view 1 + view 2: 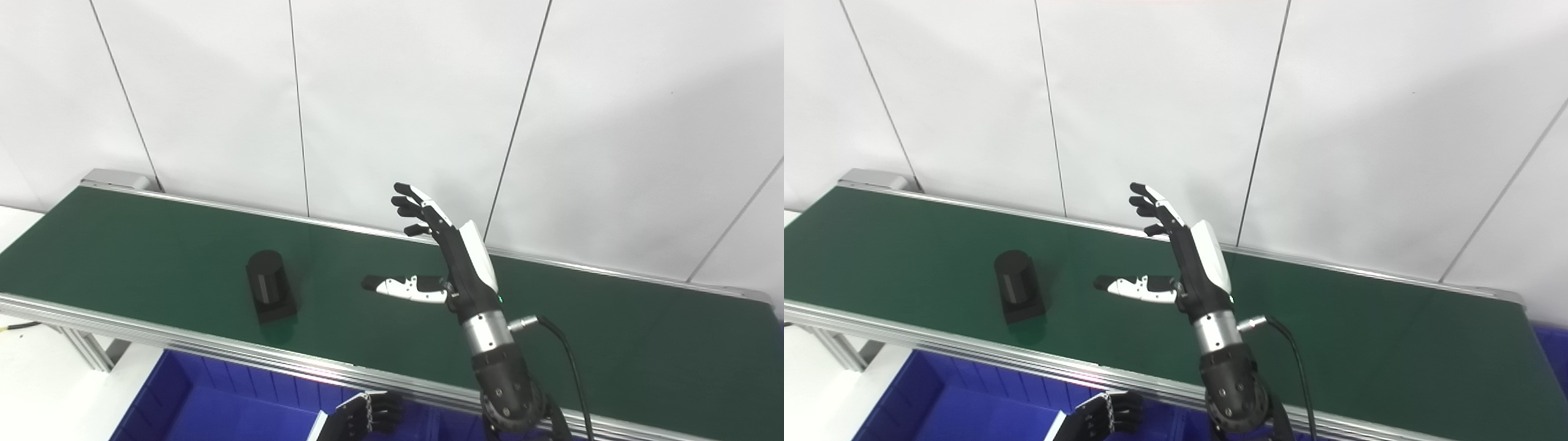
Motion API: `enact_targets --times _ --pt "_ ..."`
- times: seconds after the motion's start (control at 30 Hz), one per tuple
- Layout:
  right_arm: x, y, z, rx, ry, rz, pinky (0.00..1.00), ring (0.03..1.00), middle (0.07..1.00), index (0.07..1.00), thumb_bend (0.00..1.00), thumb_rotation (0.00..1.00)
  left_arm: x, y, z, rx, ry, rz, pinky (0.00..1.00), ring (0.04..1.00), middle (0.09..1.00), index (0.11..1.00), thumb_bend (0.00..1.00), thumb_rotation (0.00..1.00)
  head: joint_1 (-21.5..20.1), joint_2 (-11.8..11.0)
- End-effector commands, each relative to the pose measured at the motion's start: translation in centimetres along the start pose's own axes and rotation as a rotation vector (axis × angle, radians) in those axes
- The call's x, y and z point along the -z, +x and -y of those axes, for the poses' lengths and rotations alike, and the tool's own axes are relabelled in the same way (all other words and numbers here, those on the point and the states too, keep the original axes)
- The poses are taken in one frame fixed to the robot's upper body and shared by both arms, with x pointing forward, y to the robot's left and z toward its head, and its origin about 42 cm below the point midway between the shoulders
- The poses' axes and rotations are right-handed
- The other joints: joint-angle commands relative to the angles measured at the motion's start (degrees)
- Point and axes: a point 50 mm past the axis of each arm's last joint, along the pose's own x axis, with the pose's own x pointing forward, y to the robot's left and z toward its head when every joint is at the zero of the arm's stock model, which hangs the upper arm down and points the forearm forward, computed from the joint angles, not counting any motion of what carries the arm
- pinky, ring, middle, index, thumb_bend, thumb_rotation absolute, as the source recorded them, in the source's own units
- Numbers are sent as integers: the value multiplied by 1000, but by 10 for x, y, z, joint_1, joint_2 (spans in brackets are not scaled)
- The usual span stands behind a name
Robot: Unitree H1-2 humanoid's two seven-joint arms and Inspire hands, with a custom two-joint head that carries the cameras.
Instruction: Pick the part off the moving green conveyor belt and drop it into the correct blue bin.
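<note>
One black cylindrical part [271, 294] rides the green conveyor belt [643, 349]; the right hand [450, 257] hovers spread wide, empty. Step: pre-grasp; next, it likely must reach left and close around the part.

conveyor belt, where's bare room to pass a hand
Bare belt runs from the right hand to the right end, and from the black part to the left end. The tightest gap lies between part and hand.

The part [271, 294] stands on the conveyor belt [612, 343], left of centre frame. Right hand [456, 263] is raised over the belt, right of the part, apart from it. The bin [202, 410] sits below the belt's near rail, lower left; left hand [361, 416] is above it at bottom centre.
</note>
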Motion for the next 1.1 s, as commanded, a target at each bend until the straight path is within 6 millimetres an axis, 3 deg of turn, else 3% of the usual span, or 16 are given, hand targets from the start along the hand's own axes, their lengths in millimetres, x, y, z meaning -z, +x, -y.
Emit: enact_targets --times 0.0,0.17,0.37,0.5,0.6,0.73,1.07 --pt "-21 24 0 -18 -8 46 712 822 839 903 733 175 -10 5 4 16 4 67 642 648 662 657 603 0 -1 0" --pt "-17 39 -7 -101 -37 5 679 795 854 928 771 165 -9 6 5 19 4 65 641 651 664 658 596 0 -5 2" --pt "-8 56 -15 -193 -80 -37 702 819 878 947 799 191 -11 9 3 6 24 73 647 657 673 666 569 0 -25 6" --pt "-3 65 -24 -223 -78 -54 724 881 935 995 806 221 -10 11 2 11 24 69 650 658 674 669 561 0 -37 -3" --pt "4 70 -34 -243 -74 -65 886 974 972 1000 858 248 -9 13 0 21 7 66 625 648 668 661 578 0 -36 -4" --pt "15 75 -46 -285 -58 -101 978 998 998 1000 887 288 -9 14 -1 21 15 64 629 648 670 659 606 0 -30 -2" --pt "34 81 -70 -306 -81 -126 1000 1000 1000 1000 948 310 -6 16 4 51 -12 54 599 637 672 672 607 0 -16 -6"
